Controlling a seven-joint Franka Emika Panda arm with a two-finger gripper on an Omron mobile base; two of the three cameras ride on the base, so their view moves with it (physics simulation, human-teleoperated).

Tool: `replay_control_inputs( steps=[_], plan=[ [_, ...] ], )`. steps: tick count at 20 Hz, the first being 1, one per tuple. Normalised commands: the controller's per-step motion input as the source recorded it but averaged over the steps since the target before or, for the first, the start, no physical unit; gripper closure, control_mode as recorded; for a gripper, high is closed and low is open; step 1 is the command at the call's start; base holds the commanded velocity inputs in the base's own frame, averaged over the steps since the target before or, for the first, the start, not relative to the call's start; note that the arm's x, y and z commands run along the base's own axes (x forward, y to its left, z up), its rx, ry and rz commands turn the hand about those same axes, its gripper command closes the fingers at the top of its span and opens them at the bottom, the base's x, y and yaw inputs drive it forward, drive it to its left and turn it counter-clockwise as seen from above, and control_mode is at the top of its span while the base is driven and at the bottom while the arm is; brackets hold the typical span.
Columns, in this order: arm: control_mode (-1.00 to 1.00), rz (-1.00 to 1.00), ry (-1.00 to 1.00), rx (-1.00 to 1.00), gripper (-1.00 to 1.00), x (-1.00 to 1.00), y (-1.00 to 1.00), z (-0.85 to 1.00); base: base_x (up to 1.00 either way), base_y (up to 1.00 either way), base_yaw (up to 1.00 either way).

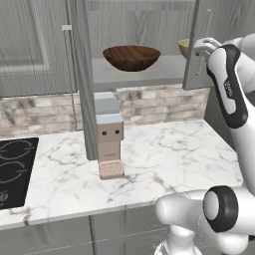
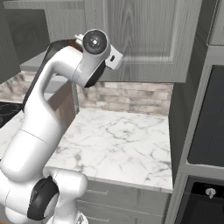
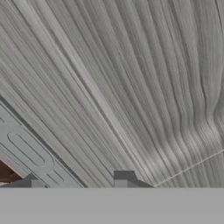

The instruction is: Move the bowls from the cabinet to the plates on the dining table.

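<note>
From the left, the brown bowl [image 1: 131,57] sits on the open cabinet's [image 1: 139,74] shelf, the yellow bowl [image 1: 185,47] at its right end beside my arm; a coffee machine [image 1: 109,134] stands on the marble surface [image 1: 164,159] below. From my hand, the claw [image 3: 78,180] faces grey wood grain, fingertips [image 3: 124,178] apart, gripping nothing.
</note>
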Motion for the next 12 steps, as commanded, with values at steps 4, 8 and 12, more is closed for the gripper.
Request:
replay_control_inputs(
  steps=[4, 8, 12],
  plan=[
    [-1.00, -0.04, 0.00, 0.00, 1.00, -0.34, -0.67, 0.00, 0.00, 0.00, 0.00],
    [-1.00, -0.04, 0.00, 0.00, 1.00, -0.43, -0.68, 0.00, 0.00, 0.00, 0.00],
    [-1.00, -0.03, 0.00, 0.00, 1.00, -0.45, -0.61, 0.00, 0.00, 0.00, 0.00]
  ],
)
